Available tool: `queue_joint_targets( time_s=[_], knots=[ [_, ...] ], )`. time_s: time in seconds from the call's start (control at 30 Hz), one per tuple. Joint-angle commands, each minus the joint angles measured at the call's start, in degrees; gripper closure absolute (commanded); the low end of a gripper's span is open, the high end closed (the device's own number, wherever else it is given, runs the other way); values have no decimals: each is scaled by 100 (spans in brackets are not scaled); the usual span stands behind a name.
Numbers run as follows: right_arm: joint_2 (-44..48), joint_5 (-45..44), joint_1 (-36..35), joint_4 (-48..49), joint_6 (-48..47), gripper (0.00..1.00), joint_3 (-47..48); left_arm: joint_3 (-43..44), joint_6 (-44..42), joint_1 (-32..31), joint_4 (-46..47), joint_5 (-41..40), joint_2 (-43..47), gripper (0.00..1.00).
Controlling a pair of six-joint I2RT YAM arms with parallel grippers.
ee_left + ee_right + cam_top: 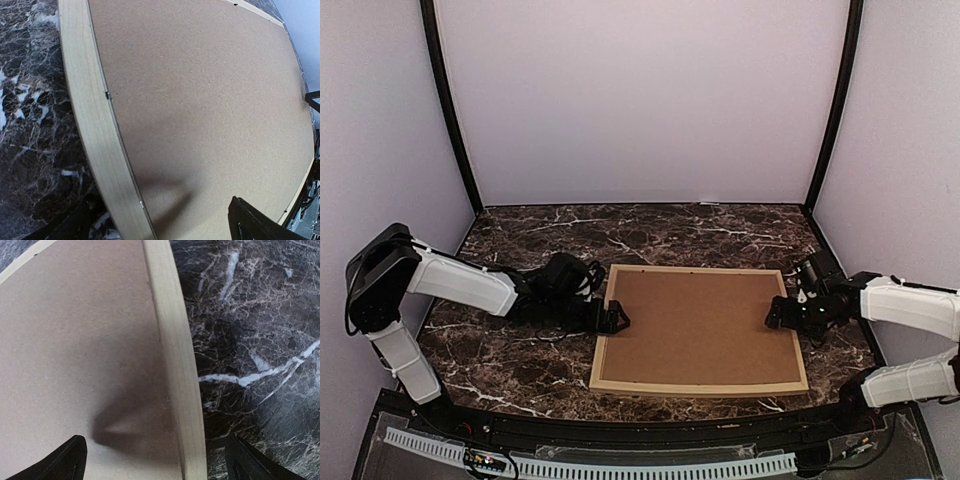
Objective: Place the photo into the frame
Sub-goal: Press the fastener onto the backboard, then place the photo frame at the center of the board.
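**Marble table with one frame on it**

On my screen I see a dark marble table with white veins. The light wooden frame lies flat on it, near the middle, with its brown backing board facing up.

Soft even light; wrist views bow the frame and a blurry shadow darkens the backing board.

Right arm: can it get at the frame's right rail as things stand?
Probably yes. The right pincer is open and sits at the frame's right rail, one finger over the backing board, the other over the marble table; nothing lies between.
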State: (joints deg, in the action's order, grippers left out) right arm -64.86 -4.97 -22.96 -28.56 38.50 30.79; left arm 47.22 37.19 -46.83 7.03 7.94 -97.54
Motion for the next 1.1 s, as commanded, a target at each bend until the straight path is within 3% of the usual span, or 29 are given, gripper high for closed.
queue_joint_targets(
  time_s=[0.0, 0.33, 0.73, 1.07],
  knots=[
    [-112, 286, 133, 503, 89, 2, -221, -338, 150, 295, -216, 435, 267, 1],
    [-296, 1643, 108, 1623, -26, 6, -356, -577, 243, 798, 16, 853, 462, 1],
    [-1504, 2253, -676, 2638, -136, 7, 489, -856, 443, 1084, -178, 499, 964, 1],
    [-1493, 1153, -581, 1437, -686, 5, 1142, -903, 198, 1712, -838, -140, 1611, 1]
  ],
)
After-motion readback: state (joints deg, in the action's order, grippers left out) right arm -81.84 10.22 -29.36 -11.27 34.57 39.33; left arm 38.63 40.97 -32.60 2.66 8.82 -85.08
